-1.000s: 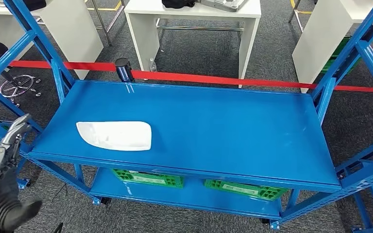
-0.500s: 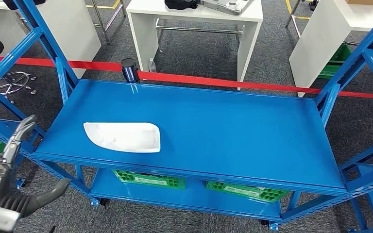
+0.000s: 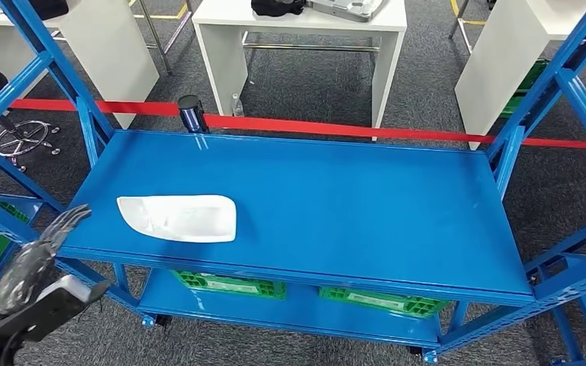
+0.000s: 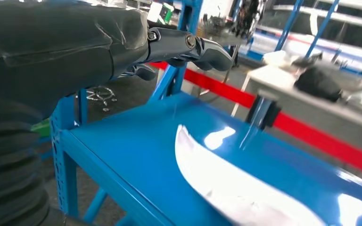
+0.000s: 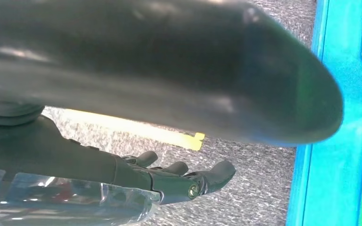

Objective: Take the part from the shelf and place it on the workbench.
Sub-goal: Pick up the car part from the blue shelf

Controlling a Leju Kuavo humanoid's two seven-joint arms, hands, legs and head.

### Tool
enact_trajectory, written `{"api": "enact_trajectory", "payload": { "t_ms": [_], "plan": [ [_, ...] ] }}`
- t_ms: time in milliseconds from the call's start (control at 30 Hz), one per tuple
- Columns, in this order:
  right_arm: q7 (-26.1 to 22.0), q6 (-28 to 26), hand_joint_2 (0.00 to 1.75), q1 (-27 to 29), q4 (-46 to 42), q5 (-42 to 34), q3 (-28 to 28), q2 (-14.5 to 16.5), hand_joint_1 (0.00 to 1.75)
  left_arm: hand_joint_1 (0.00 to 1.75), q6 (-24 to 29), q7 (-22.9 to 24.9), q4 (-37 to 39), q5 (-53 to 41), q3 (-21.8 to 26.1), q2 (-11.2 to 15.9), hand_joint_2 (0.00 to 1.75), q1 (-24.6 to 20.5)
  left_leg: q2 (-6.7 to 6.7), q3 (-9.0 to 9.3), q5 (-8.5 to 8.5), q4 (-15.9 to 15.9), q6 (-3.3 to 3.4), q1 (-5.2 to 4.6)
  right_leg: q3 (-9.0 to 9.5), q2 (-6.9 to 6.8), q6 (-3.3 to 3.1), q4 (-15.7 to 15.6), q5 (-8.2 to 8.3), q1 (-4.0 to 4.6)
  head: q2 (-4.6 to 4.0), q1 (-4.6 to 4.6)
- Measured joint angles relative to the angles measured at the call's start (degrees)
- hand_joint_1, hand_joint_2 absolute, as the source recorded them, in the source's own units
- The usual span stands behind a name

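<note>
While lying flat on the blue shelf (image 3: pixel 336 191), white part (image 3: pixel 177 217) untouched; left hand (image 3: pixel 34 263) just off the corner, fingers spread, empty; right hand (image 5: pixel 169 181) loosely apart, empty.

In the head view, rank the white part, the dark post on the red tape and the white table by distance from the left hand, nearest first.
From the left hand:
1. White part, on the shelf's left.
2. Dark post, behind the shelf's back edge.
3. White table, beyond the red tape.
</note>
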Motion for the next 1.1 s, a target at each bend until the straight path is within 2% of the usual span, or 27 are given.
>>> {"api": "enact_trajectory", "payload": {
  "t_ms": [33,67,100,167,233,300,367,400,433,500,533,567,600,633,667,700,733,767,833,900,967,1033,1067,1100],
  "plan": [
    [-0.45,-0.8,0.0,-0.5,1.56,0.56,-0.13,-0.64,0.0,0.0,-0.02,0.13,1.8,-0.43,-1.34,0.34,1.75,-1.4,0.01,-1.64,-0.95,3.2,-0.17,0.13,-0.01,0.0,0.0,0.01,-0.01,0.02,0.0,0.01],
    [-0.81,-1.52,0.0,-0.95,3.11,1.04,-0.24,-1.28,0.0,0.0,-0.07,0.22,3.55,-0.83,-2.72,0.63,1.75,-2.77,0.01,-2.46,-0.84,4.55,-0.23,0.24,0.02,0.01,0.0,0.02,-0.01,0.03,0.0,0.01],
    [-1.05,-2.11,0.0,-1.38,4.58,1.42,-0.31,-1.88,0.0,0.0,-0.21,0.28,5.16,-1.24,-4.07,0.88,1.75,-4.15,0.01,-2.22,0.34,3.69,-0.22,0.31,0.09,0.02,0.01,0.03,-0.02,0.03,0.0,0.01],
    [-1.44,-3.17,0.0,-2.16,7.36,2.09,-0.38,-2.99,0.0,0.0,-0.48,0.44,8.18,-2.44,-6.69,1.4,1.75,-7.11,0.02,0.96,4.43,-3.53,0.07,0.39,0.29,0.06,0.05,0.01,-0.03,0.03,0.0,0.01],
    [-1.88,-4.08,0.0,-2.88,9.87,2.61,-0.49,-3.93,0.0,0.0,-0.53,0.61,10.92,-3.95,-9.07,1.71,1.75,-10.0,0.01,3.87,6.63,-9.99,0.52,0.13,0.17,0.09,0.32,0.02,0.03,0.24,0.0,0.04],
    [-2.19,-4.55,0.0,-3.34,11.93,2.86,-0.63,-4.71,0.0,0.0,-0.35,0.7,13.18,-5.08,-10.99,1.85,1.75,-12.15,-0.02,4.26,6.54,-11.35,1.0,-0.27,-0.11,0.09,0.9,-0.09,0.19,0.36,0.0,0.06],
    [-2.38,-4.75,0.0,-3.54,13.6,3.04,-0.79,-5.31,0.0,0.0,-0.1,0.7,14.92,-6.06,-12.52,1.95,1.75,-13.77,-0.01,4.54,6.95,-11.91,1.81,-0.3,-0.27,0.07,1.54,-0.1,0.16,0.28,0.0,0.09],
    [-2.52,-4.86,0.0,-3.6,14.31,3.15,-0.89,-5.55,0.0,0.0,-0.01,0.67,15.73,-6.58,-13.22,1.98,1.75,-14.69,0.01,4.79,7.27,-12.35,2.3,-0.24,-0.73,0.05,1.65,0.81,-0.37,0.25,0.0,0.14],
    [-2.67,-4.98,0.0,-3.68,14.92,3.28,-1.01,-5.77,0.0,0.0,0.04,0.64,16.6,-7.01,-13.95,1.98,1.75,-15.7,0.02,5.02,7.57,-12.77,2.7,-0.18,-1.85,0.04,1.52,3.06,-1.47,0.27,0.0,0.2],
    [-2.92,-5.13,0.0,-3.86,15.86,3.42,-1.24,-6.17,0.0,0.0,0.06,0.6,18.43,-7.59,-15.35,1.87,1.75,-17.43,0.03,5.0,7.8,-13.02,3.09,-0.28,-5.69,0.03,1.05,10.76,-4.58,0.29,0.0,0.32],
    [-2.99,-5.17,0.0,-3.92,16.25,3.47,-1.34,-6.35,0.0,0.0,0.06,0.6,19.32,-7.75,-15.96,1.79,1.75,-17.98,0.03,4.96,7.79,-13.0,3.11,-0.38,-7.64,0.03,1.02,14.5,-5.74,0.32,0.0,0.33],
    [-3.02,-5.18,0.0,-3.94,16.54,3.5,-1.39,-6.49,0.0,0.0,0.06,0.59,20.02,-7.84,-16.44,1.7,1.75,-18.35,0.04,4.97,7.76,-12.98,3.13,-0.46,-8.8,0.02,1.2,16.5,-6.09,0.34,0.0,0.34],
    [-3.03,-5.18,0.0,-3.95,16.79,3.54,-1.43,-6.59,0.0,0.0,0.06,0.58,20.6,-7.89,-16.83,1.62,1.75,-18.67,0.05,5.01,7.73,-12.95,3.13,-0.51,-8.89,0.02,1.56,16.27,-5.54,0.35,0.0,0.35],
    [-3.03,-5.18,0.0,-3.96,16.99,3.56,-1.46,-6.69,0.0,0.0,0.06,0.58,21.09,-7.9,-17.13,1.55,1.75,-19.0,0.03,5.05,7.66,-12.88,3.06,-0.51,-7.75,0.01,2.02,13.5,-4.11,0.34,0.0,0.35],
    [-3.03,-5.18,0.0,-3.99,17.13,3.58,-1.48,-6.79,0.0,0.0,0.06,0.58,21.45,-7.9,-17.36,1.5,1.75,-19.33,0.01,5.06,7.54,-12.73,2.94,-0.52,-5.86,-0.02,2.42,9.27,-2.33,0.32,0.0,0.37],
    [-3.03,-5.18,0.0,-4.05,17.26,3.58,-1.51,-6.89,0.0,0.0,0.06,0.58,21.77,-7.91,-17.56,1.48,1.75,-19.65,-0.03,4.96,7.31,-12.4,2.72,-0.67,-3.95,-0.03,2.52,5.14,-0.75,0.36,0.0,0.38],
    [-3.03,-5.18,0.0,-4.1,17.38,3.59,-1.55,-6.99,0.0,0.0,0.06,0.55,22.04,-7.93,-17.75,1.46,1.75,-19.92,-0.06,4.83,7.08,-12.09,2.49,-0.81,-2.52,-0.03,2.35,2.06,0.41,0.37,0.0,0.34],
    [-3.03,-5.17,0.0,-4.12,17.49,3.61,-1.59,-7.06,0.0,0.0,0.06,0.48,22.31,-7.96,-17.95,1.46,1.75,-20.19,-0.08,4.7,6.91,-11.84,2.29,-0.93,-1.81,-0.02,1.97,0.5,0.95,0.45,0.0,0.32],
    [-3.03,-5.01,0.0,-4.11,17.64,3.72,-1.68,-7.08,0.0,0.0,0.16,0.22,23.05,-8.24,-18.5,1.4,1.75,-20.91,-0.09,4.6,6.77,-11.68,1.96,-0.89,-1.69,0.02,1.13,0.09,1.21,0.54,0.0,0.26],
    [-3.01,-4.59,0.0,-4.12,17.67,3.86,-1.78,-6.95,0.0,0.0,0.53,-0.01,24.19,-8.89,-19.43,1.21,1.75,-22.19,-0.05,4.11,5.83,-10.55,1.38,-0.62,-1.55,0.03,0.58,-0.02,1.3,0.37,0.0,0.21],
    [-2.9,-4.0,0.0,-4.16,17.57,4.12,-2.02,-6.77,0.0,0.0,1.14,-0.09,25.6,-9.67,-20.62,0.86,1.75,-23.79,0.01,1.84,2.94,-5.48,0.67,-0.33,-1.43,0.01,0.17,-0.09,1.33,0.18,0.0,0.1],
    [-2.76,-3.4,0.0,-4.15,17.26,4.49,-2.4,-6.52,0.0,0.0,1.65,-0.1,27.16,-10.32,-21.93,0.33,1.75,-25.01,0.03,-1.82,-0.27,2.28,0.24,-0.06,-1.44,0.01,0.0,-0.07,1.31,0.21,0.0,0.08],
    [-2.69,-3.19,0.0,-4.13,17.07,4.63,-2.57,-6.39,0.0,0.0,1.79,-0.09,27.86,-10.57,-22.52,0.04,1.75,-25.39,0.03,-3.09,-0.87,4.77,0.14,0.03,-1.44,0.03,0.0,-0.06,1.31,0.23,0.0,0.07],
    [-2.61,-3.05,0.0,-4.11,16.88,4.73,-2.72,-6.25,0.0,0.0,1.86,-0.09,28.43,-10.74,-23.02,-0.25,1.75,-25.7,0.03,-3.35,-0.34,5.08,0.15,0.07,-1.41,0.08,0.0,-0.06,1.31,0.23,0.0,0.07]
  ]
}}
